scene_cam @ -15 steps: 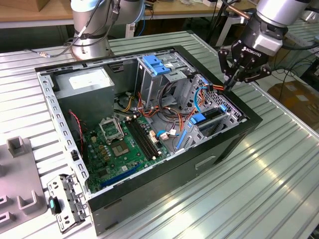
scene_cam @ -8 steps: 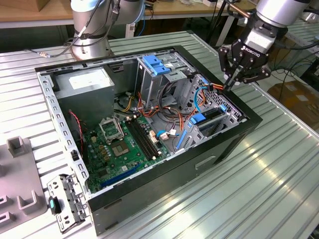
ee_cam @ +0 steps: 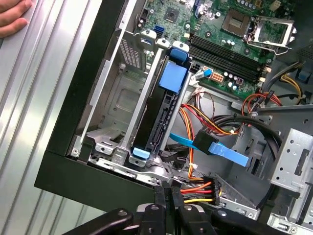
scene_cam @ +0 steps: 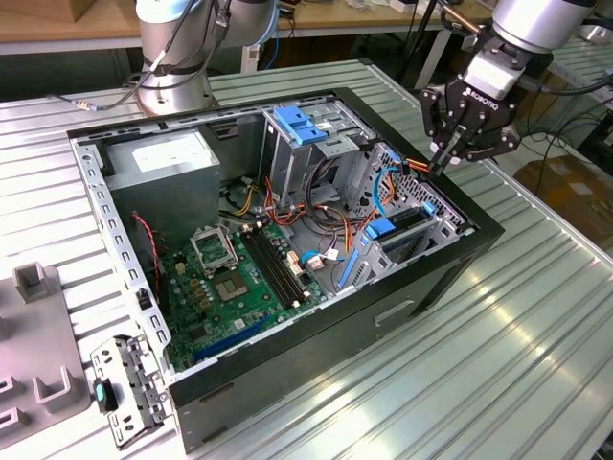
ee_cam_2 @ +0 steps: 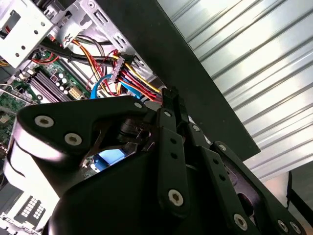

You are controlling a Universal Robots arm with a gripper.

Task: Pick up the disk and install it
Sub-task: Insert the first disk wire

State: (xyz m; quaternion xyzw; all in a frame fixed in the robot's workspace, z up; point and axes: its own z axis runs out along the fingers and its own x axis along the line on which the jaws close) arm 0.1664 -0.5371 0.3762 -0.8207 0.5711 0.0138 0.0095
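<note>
The disk (ee_cam: 164,115) stands on edge in a slot of the silver drive cage (ee_cam: 115,100), at the corner of the open computer case (scene_cam: 402,297). It is dark, with blue rails and a blue tab. In the exterior view its blue tab end (scene_cam: 381,228) shows in the cage at the case's right end. My gripper (scene_cam: 446,159) hangs above that corner, apart from the disk, fingers pressed together. In the first wrist view the gripper (ee_cam: 168,195) is right beside a red, yellow and black wire bundle (ee_cam: 198,188). The second wrist view has the gripper (ee_cam_2: 168,98) near the same wires.
A blue flat cable (ee_cam: 222,151) crosses the bay beside the disk. The green motherboard (scene_cam: 239,278) lies on the case floor and a grey power supply (scene_cam: 168,158) sits at the far end. A person's hand (ee_cam: 12,17) rests on the ribbed table outside the case.
</note>
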